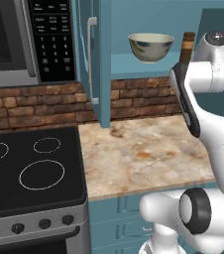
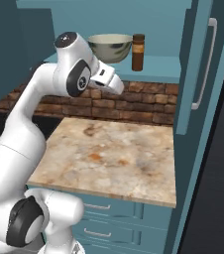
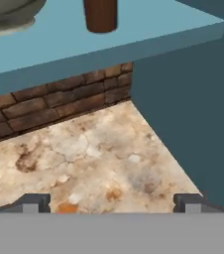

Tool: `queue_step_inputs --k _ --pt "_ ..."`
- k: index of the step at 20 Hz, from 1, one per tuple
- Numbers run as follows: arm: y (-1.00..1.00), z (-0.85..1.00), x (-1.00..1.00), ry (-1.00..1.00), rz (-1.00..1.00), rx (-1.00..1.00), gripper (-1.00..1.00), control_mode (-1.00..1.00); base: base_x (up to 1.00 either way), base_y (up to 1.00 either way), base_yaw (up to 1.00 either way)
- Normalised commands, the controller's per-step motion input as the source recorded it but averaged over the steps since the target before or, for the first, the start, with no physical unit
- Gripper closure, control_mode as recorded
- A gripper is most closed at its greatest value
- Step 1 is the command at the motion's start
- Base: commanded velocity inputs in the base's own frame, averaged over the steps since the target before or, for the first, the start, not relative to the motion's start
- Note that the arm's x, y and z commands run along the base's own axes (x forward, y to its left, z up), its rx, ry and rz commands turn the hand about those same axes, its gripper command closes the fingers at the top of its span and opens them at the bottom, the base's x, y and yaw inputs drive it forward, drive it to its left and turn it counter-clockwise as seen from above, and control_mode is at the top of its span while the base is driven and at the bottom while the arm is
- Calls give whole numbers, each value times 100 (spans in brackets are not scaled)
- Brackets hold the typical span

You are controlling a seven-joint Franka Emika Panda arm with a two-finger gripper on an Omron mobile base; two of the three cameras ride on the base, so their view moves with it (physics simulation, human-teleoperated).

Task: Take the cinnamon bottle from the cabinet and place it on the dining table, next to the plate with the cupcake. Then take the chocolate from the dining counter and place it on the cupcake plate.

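On cabinet shelf (image 2: 158,74) – cinnamon bottle (image 2: 138,52) by bowl (image 2: 109,47); no legible label.

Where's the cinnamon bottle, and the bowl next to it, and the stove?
cinnamon bottle (image 2: 138,53): right base view, middle of its brown body.
bowl (image 2: 109,48): right base view, its outer side, on the cabinet shelf.
stove (image 1: 29,171): left base view, the black cooktop among the burner rings.

- A bowl (image 1: 151,47) sat on my cabinet shelf (image 2: 153,69).
- Marble counter (image 1: 143,154) lay below, brick backsplash (image 2: 134,101) behind.
- Stove (image 1: 29,171) and microwave (image 1: 15,39) stood left.
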Motion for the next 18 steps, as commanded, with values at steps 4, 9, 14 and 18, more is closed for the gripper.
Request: queue_step_inputs --k 4,9,14,18 --pt "-33 85 35 -31 -18 0 -100 -100 0 0 0" --pt "-50 29 43 -22 -2 0 -100 -100 0 0 0" --pt "-17 16 53 -7 3 0 -100 -100 0 0 0" --pt "-4 35 34 -3 11 0 -100 -100 0 0 0"
